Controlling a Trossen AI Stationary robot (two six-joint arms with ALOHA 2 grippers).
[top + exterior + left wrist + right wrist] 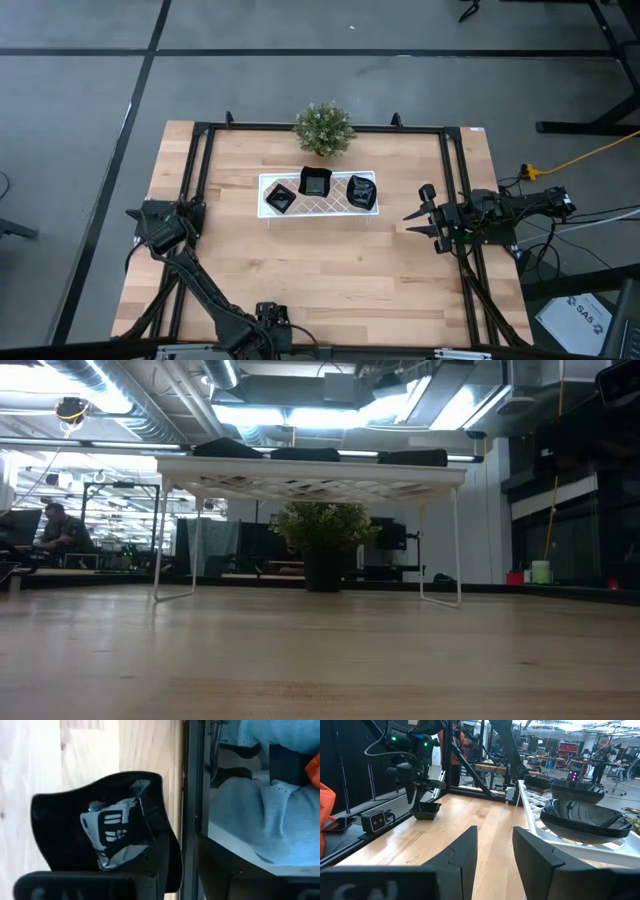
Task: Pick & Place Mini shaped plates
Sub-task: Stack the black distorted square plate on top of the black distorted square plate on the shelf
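One mini shaped plate (100, 835), small, black and glossy with a greyish centre, is at the table's near edge, left of the middle, under my left gripper (422, 797), which is still part open. In the high view the gripper (268, 322) hides it. More black plates (315, 181) lie in three spots on the long white tray (330, 207) at the table's middle. The tray (310, 478) stands on thin wire legs. My right gripper (420, 213) waits open at the right edge, level, its fingers (465, 855) with nothing between them. My left gripper is at the plate's rim (150, 862), not yet gripping it; the gripper's own dark parts hide whether the fingers touch it. The fingers (411, 792) come from above, pointing steeply down. The plate (426, 811) sits level at the table top; whether it rests there or hangs just above, I cannot tell.
A small green potted plant (323, 128) stands behind the tray at the far edge. Black frame rails (195, 180) run along the table's left, right and far sides. Bare wood lies between the tray and the near edge.
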